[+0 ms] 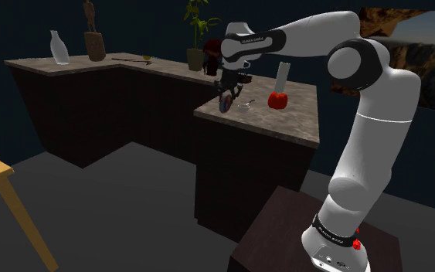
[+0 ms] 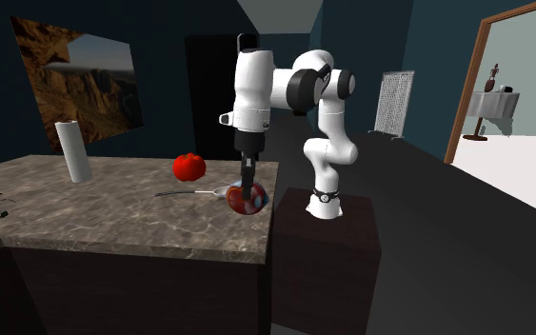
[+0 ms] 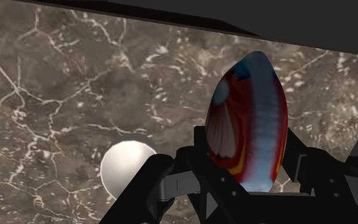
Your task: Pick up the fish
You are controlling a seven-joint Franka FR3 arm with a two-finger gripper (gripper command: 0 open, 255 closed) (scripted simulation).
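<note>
A red, blue and white fish (image 3: 250, 121) is clasped between my gripper's (image 3: 247, 167) fingers. It hangs nose-down just above the near corner of the brown marble counter (image 1: 285, 124). In the shoulder view the gripper (image 1: 225, 94) is shut on the fish (image 1: 225, 105) over the counter's left corner. In the second exterior view the fish (image 2: 247, 201) hangs below the gripper (image 2: 247, 188), close to the counter (image 2: 113, 224) edge.
A spoon (image 2: 194, 193) lies beside the fish, its pale bowl (image 3: 128, 168) under the hand. A red round fruit (image 1: 277, 100) and a white cylinder (image 1: 283, 76) stand behind. The back counter holds a vase (image 1: 59, 48), a figurine (image 1: 93, 35) and a plant (image 1: 196, 35).
</note>
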